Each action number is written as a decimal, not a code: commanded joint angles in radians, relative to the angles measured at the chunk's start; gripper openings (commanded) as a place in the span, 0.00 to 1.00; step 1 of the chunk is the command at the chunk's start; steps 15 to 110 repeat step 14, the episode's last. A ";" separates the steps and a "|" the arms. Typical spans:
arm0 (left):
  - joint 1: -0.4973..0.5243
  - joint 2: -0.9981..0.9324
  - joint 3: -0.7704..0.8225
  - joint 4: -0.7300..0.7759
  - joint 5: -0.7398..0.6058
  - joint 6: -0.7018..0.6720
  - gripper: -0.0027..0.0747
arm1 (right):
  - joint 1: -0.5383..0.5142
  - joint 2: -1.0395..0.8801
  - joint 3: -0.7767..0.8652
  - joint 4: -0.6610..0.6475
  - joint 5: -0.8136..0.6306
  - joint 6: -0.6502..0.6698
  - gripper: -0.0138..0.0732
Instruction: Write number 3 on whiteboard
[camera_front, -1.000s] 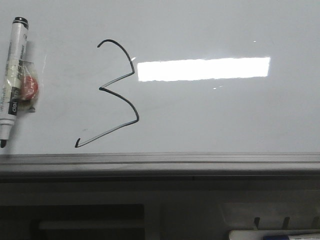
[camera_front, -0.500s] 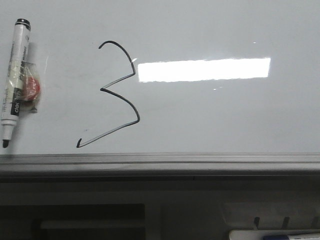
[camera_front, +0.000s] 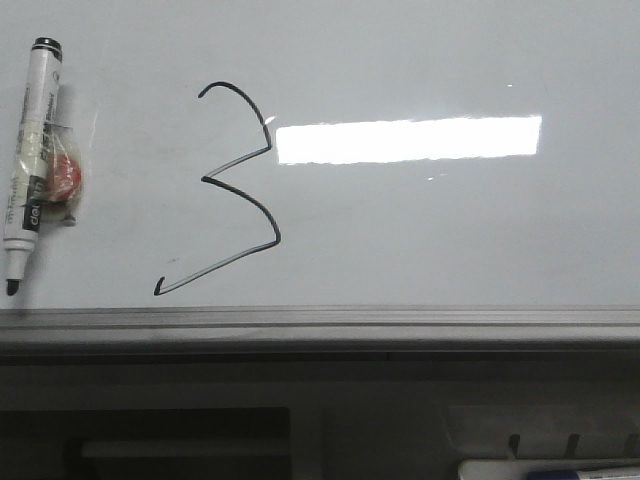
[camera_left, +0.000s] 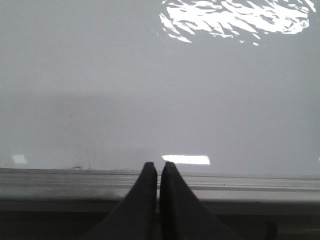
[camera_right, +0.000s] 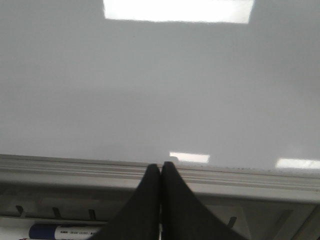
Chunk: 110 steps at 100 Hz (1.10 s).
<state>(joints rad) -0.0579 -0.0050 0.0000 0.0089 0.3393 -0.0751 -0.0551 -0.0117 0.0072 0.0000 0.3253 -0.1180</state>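
Observation:
A thin black angular number 3 (camera_front: 240, 190) with a long lower tail is drawn on the whiteboard (camera_front: 450, 230), left of the bright light reflection. A white marker (camera_front: 28, 160) with a black cap end lies on the board at the far left, tip toward the frame, with a small red item in clear wrap beside it. Neither gripper shows in the front view. My left gripper (camera_left: 159, 167) is shut and empty over the board's grey frame edge. My right gripper (camera_right: 160, 167) is shut and empty over the frame edge too.
The grey metal frame (camera_front: 320, 325) runs along the board's near edge. Below it a tray holds a blue-labelled marker (camera_right: 65, 231), also at the front view's lower right (camera_front: 580, 472).
The front view shifted very slightly; the 3 and the marker lie as before.

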 joint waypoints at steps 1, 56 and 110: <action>0.004 -0.023 0.012 -0.009 -0.046 -0.002 0.01 | -0.006 -0.015 0.030 0.000 -0.015 0.002 0.11; 0.004 -0.023 0.012 -0.009 -0.046 -0.002 0.01 | -0.006 -0.015 0.030 0.000 -0.015 0.002 0.11; 0.004 -0.023 0.012 -0.009 -0.046 -0.002 0.01 | -0.006 -0.015 0.030 0.000 -0.015 0.002 0.11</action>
